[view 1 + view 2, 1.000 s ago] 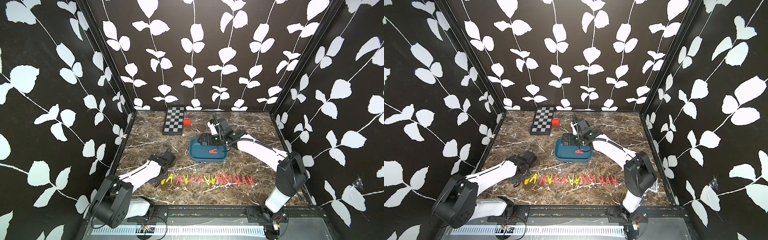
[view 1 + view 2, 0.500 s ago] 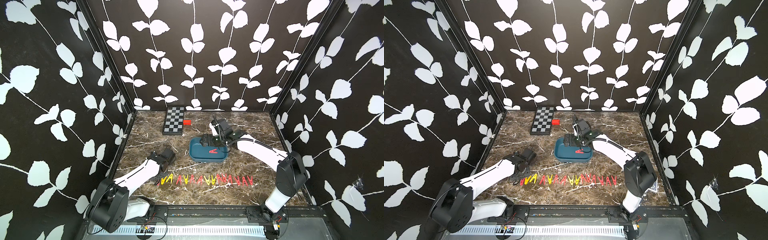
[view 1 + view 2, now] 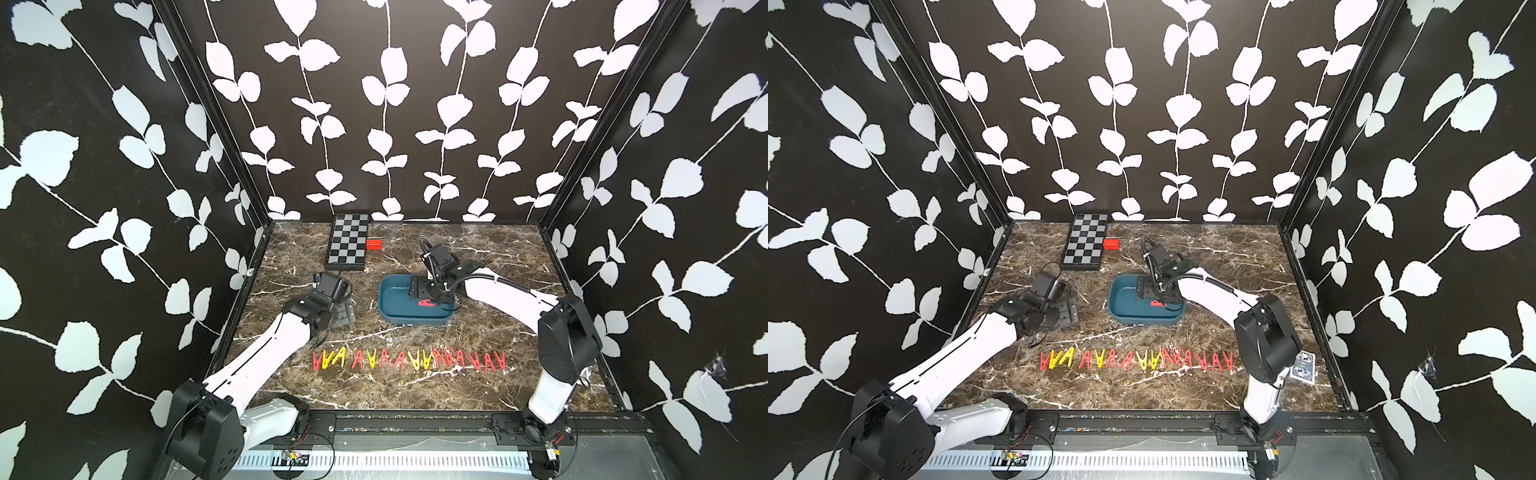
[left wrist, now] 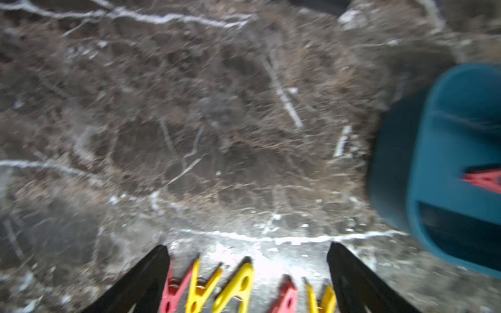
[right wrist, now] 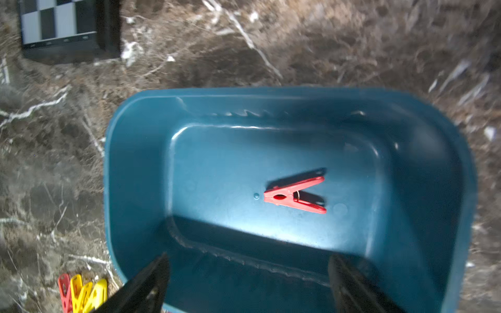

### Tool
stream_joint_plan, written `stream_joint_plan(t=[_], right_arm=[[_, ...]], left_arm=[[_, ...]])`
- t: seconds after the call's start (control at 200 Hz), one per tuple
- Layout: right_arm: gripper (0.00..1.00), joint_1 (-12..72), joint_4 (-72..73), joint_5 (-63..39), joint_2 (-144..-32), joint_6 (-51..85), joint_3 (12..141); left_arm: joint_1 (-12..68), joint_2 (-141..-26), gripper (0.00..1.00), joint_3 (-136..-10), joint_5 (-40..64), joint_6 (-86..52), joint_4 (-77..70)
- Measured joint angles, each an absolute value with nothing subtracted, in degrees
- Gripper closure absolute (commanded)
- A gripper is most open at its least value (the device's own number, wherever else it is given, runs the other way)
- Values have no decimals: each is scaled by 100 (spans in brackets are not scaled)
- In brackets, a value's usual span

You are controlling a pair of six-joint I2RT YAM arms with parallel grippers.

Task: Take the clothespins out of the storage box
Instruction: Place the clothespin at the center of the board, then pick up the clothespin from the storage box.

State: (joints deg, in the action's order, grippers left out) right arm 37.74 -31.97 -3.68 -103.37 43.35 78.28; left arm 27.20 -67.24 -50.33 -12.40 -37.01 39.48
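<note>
Last red plastic A-shaped clothespin lies inside the shallow teal plastic storage box.
The right gripper, jaws spread and empty, hovers over it. In a top view the clothespin sits just toward 6 o'clock of that gripper, long axis seemingly 9-to-3. The left gripper, likewise spread and empty, is farther off, at the box's 9 o'clock.

Marble table, storage box, clothespins, checkered board

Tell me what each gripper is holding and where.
Nothing. Left gripper and right gripper are both open and empty; a red clothespin lies loose in the storage box.
</note>
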Motion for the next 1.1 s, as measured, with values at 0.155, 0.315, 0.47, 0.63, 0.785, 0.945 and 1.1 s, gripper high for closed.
stream_joint_plan(t=[0.155, 0.315, 0.47, 0.63, 0.785, 0.945, 1.1], right_arm=[[33, 3653, -3087, -517, -10637, 4735, 7784], [38, 3507, -3002, -537, -10895, 5033, 7784], [48, 3389, -2936, -541, -11065, 5225, 7787], [50, 3308, -2923, -620, -11347, 5332, 7966], [52, 3256, -2919, -652, -11607, 5376, 8180], [52, 3245, -2912, -685, -11705, 5389, 8353], [52, 3245, -2943, -731, -11771, 5393, 8433]], left_arm=[[2720, -6792, 1, -5365, -904, -3459, 3726], [2720, -6840, 1, -5579, -744, -3258, 3642], [2720, -6978, 1, -5704, -711, -3109, 3634], [2720, -7172, 1, -5841, -652, -2947, 3579], [2720, -7330, 1, -5944, -565, -2821, 3555], [2720, -7422, 1, -6053, -517, -2707, 3548], [2720, -7461, 1, -6097, -497, -2644, 3538]])
